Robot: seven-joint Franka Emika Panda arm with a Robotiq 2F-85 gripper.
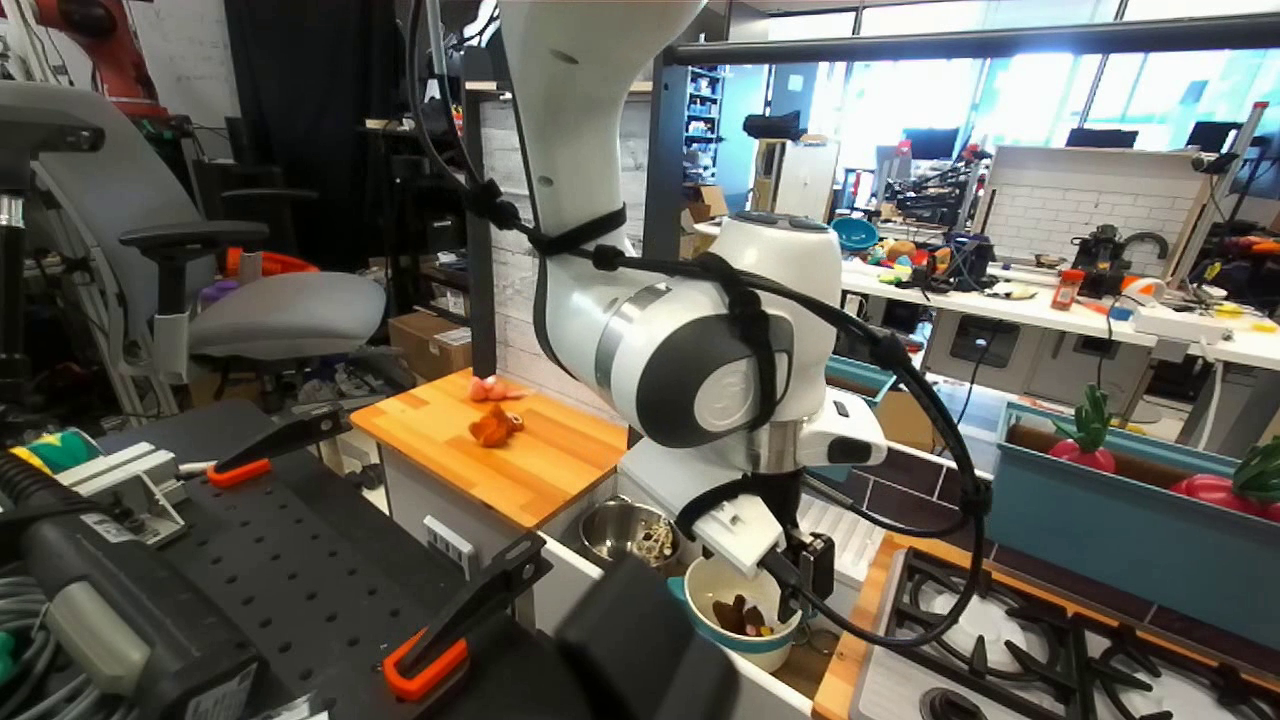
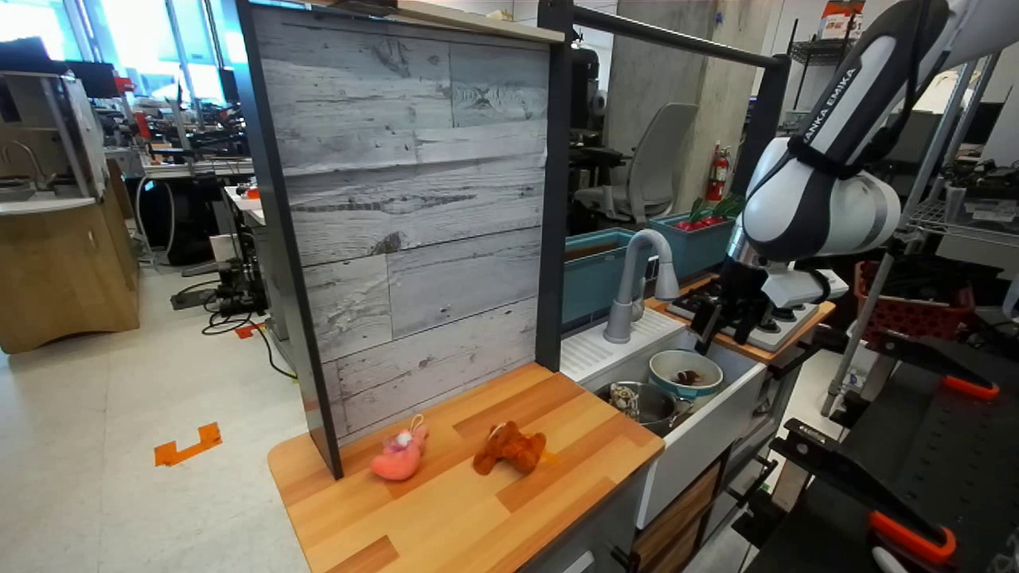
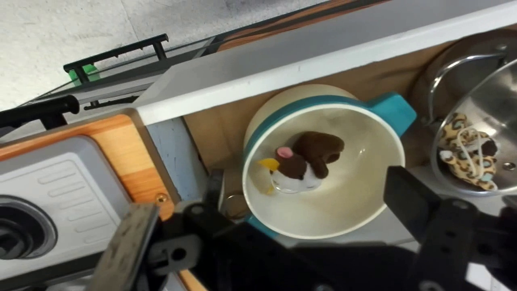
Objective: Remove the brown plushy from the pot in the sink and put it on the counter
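The brown plushy [image 3: 305, 159] lies on the floor of the pot [image 3: 355, 198], a little left of its middle in the wrist view; the pot's walls close it in all round, which is presumably why the gripper [image 3: 303, 184] points down at the mouth rather than coming from the side. Its fingers [image 3: 408, 190] stand well apart, holding nothing, most likely because that lumpy body has to fit in the gap before any grip. The pot itself stands upright in the sink [image 2: 704, 440], whose front wall probably guards it against being knocked out. To its right in the wrist view is a steel pot [image 3: 497, 117] with a leopard-spotted toy [image 3: 470, 161] inside, best left alone, I'd judge. In an exterior view the wooden counter surface [image 2: 446, 517] is at the near left, carrying an orange-brown toy [image 2: 511, 448] and a pink toy [image 2: 400, 455], so the next step after gripping would likely be a straight lift past the rim, then a release beside those two, avoiding the teal handle [image 3: 394, 113]
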